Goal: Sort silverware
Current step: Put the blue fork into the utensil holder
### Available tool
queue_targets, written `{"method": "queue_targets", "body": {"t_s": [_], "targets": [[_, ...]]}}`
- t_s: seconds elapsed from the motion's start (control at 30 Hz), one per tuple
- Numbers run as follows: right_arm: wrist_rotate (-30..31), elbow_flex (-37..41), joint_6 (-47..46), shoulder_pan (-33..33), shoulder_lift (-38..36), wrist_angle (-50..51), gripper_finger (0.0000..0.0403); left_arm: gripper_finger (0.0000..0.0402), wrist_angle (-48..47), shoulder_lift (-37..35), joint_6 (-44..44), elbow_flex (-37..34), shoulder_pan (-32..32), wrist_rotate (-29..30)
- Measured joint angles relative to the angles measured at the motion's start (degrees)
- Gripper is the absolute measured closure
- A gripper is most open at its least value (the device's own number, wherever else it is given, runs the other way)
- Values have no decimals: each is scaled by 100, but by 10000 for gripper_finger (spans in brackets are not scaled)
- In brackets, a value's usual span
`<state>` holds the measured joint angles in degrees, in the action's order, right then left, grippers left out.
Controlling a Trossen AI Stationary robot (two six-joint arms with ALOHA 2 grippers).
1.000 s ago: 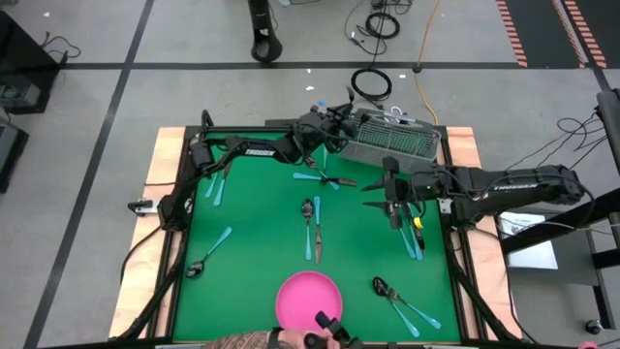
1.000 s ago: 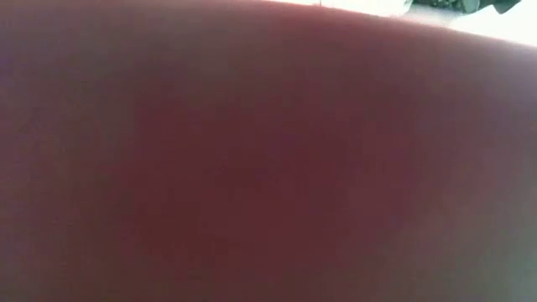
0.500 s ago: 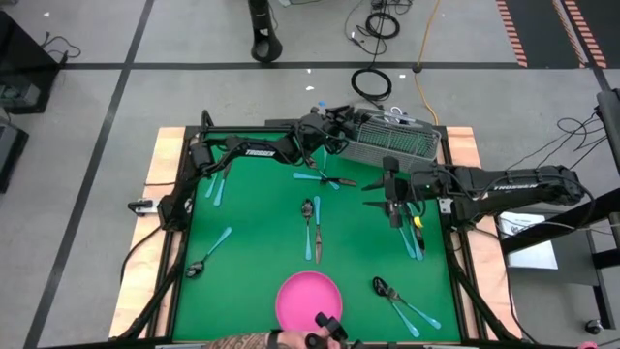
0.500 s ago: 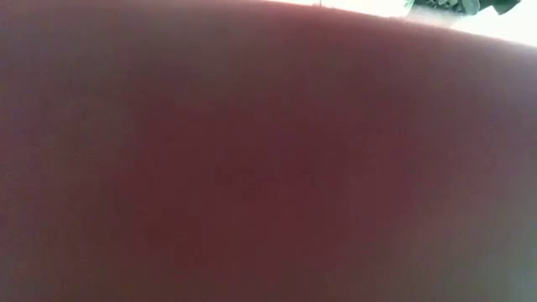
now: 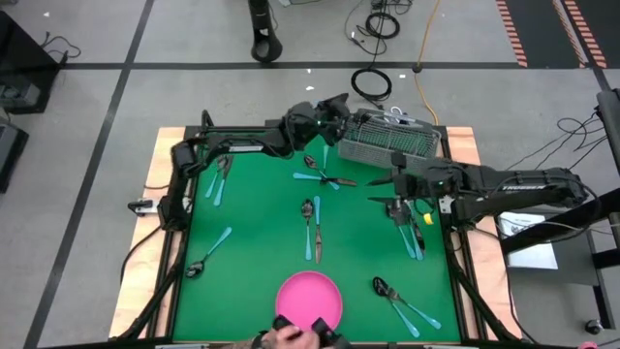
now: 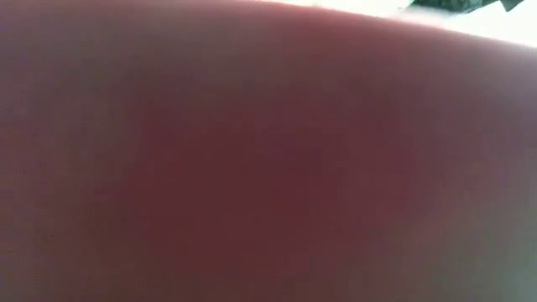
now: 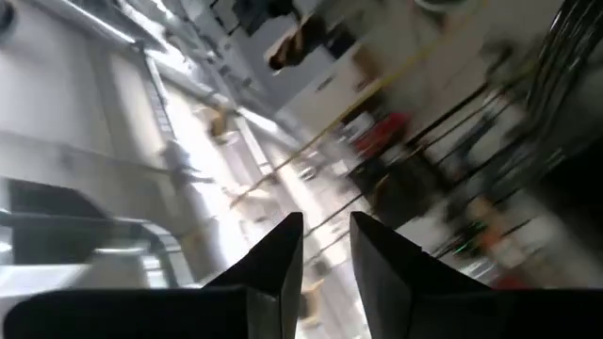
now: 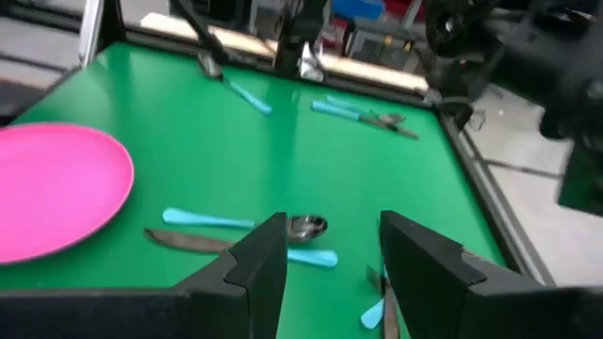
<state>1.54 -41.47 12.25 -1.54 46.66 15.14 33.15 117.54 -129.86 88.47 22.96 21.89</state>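
Left hand (image 5: 334,105) lifted; blue-handled, dark-headed silverware (image 5: 317,233) lies scattered.

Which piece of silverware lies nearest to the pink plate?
The knife in the table's middle, beside a spoon: its dark blade ends just above the pink plate.

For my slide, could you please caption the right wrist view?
Open right gripper above scattered silverware beside pink plate.
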Motion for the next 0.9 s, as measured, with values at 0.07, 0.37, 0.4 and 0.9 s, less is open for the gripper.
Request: {"method": "queue_targets", "body": {"t_s": [0.07, 0.37, 0.4, 0.9], "targets": [[-4, 0, 0, 0, -170, 6, 243, 309, -864, -371, 982, -2, -23, -36], [10, 0, -92, 0, -534, 100, 243, 309, -4094, -1941, 6351, -2, -137, -1442], [9, 0, -102, 0, -536, 111, 243, 309, -4339, -2057, 6978, -2, -154, -1643], [-145, 0, -1541, 22, -536, 421, 243, 309, -7435, -2344, 11930, -11, -1094, -3839]]}}
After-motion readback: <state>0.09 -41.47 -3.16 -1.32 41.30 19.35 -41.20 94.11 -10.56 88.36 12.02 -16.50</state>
